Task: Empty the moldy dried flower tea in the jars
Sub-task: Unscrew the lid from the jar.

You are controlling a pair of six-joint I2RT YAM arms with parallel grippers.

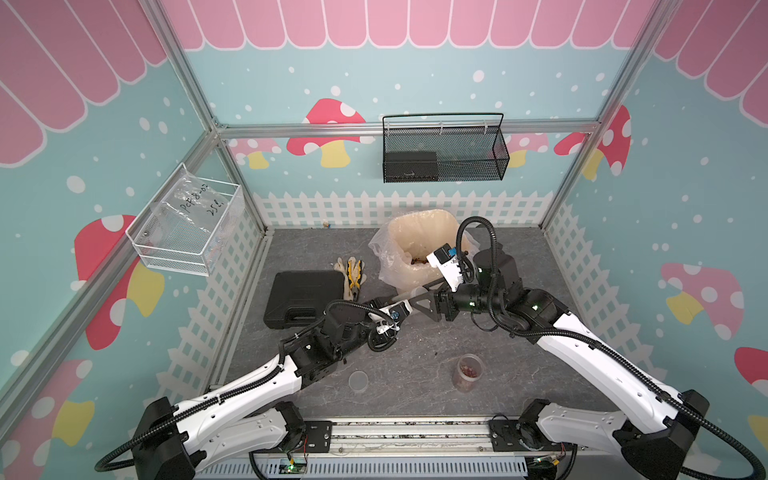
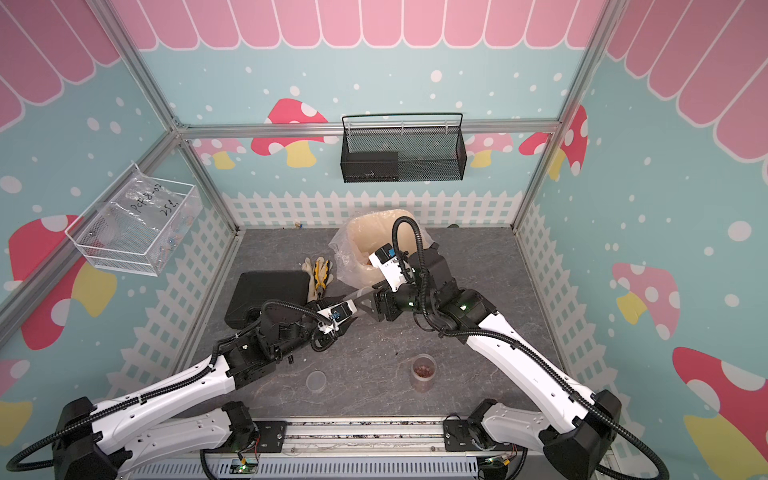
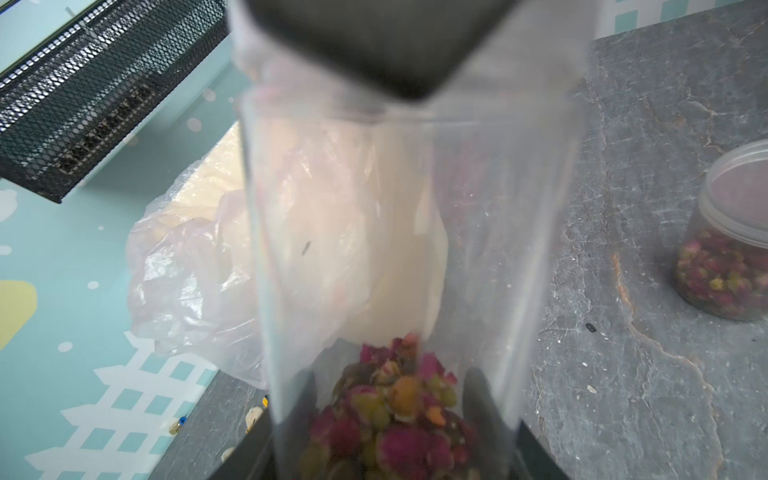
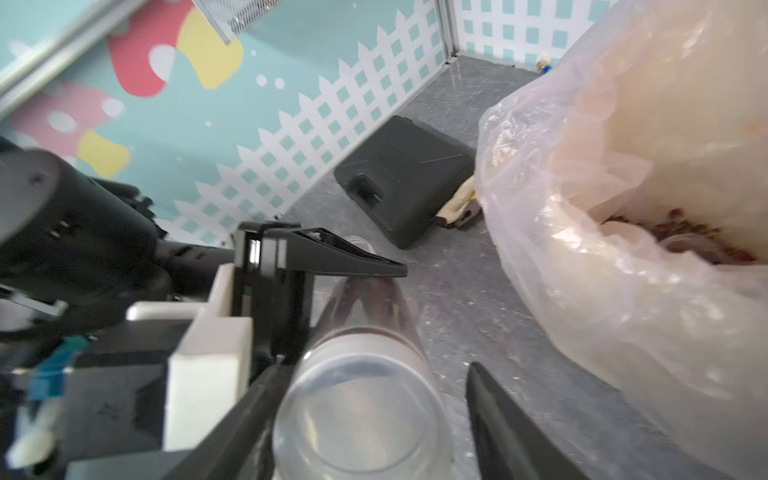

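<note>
The clear bag (image 1: 195, 208) in the white wire basket (image 1: 174, 261) bears handwriting, roughly "PCF8-02" and "25".

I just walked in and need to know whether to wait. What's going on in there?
Both arms are working on a tall jar beside the lined bin. The left gripper is shut on its base end, where the dried flower tea sits, holding it tilted, lid end up. The right gripper brackets the lid at the other end, with its jaws not yet clamped, so the jar is still capped. The bin already holds some loose tea. Another jar with tea stands on the table.
</note>
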